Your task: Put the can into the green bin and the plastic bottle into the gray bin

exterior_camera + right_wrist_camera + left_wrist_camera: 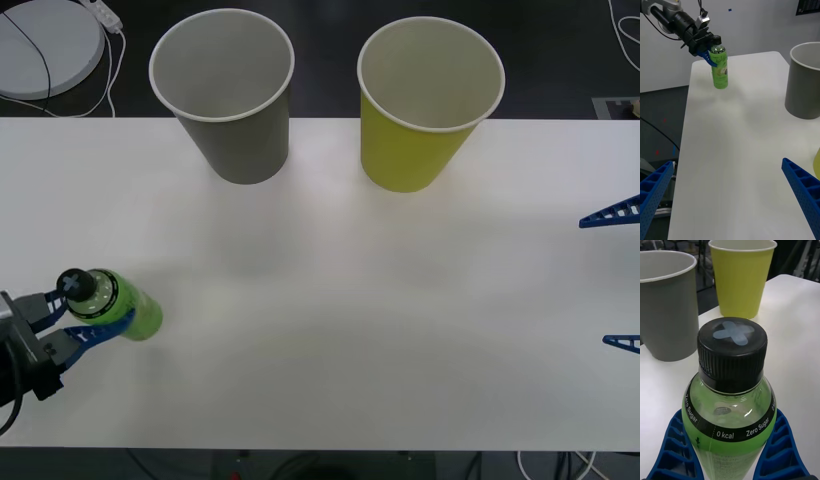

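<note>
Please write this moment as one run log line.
left gripper: shut on plastic bottle, lifted | right gripper: open, idle | gray bin: empty

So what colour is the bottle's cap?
Black, with a pale blue cross on top; the cap shows best in the left wrist view.
</note>
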Robot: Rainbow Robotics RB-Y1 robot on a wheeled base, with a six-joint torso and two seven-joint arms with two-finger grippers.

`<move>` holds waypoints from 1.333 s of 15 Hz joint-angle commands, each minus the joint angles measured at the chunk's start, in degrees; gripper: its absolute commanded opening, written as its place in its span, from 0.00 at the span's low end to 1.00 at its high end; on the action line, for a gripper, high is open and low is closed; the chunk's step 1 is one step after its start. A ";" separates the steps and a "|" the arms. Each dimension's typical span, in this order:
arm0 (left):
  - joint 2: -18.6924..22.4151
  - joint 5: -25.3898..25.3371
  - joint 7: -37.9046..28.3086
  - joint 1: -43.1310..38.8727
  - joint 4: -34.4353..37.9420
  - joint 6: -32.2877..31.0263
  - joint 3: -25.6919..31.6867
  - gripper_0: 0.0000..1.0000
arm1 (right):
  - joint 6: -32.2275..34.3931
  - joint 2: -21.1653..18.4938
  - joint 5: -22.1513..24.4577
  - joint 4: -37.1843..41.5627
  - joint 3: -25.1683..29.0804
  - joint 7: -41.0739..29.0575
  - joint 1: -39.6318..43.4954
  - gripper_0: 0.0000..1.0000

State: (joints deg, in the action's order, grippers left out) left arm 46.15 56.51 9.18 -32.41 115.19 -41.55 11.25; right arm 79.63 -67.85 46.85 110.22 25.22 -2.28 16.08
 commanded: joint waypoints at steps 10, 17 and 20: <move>0.08 10.20 -17.53 -4.32 9.09 11.84 4.57 0.00 | 0.00 0.00 0.00 0.00 0.00 0.00 0.00 1.00; 1.75 23.30 -40.99 -4.94 15.86 8.15 11.60 0.00 | 0.00 0.00 0.00 0.00 0.00 0.00 0.00 1.00; 2.19 26.72 -48.38 -4.15 18.14 6.66 14.94 0.00 | 0.00 0.00 0.00 0.00 0.00 0.00 0.00 1.00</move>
State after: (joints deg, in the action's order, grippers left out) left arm 48.20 82.80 -37.67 -36.88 132.79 -34.79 25.62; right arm 79.63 -67.85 46.85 110.22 25.22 -2.28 16.08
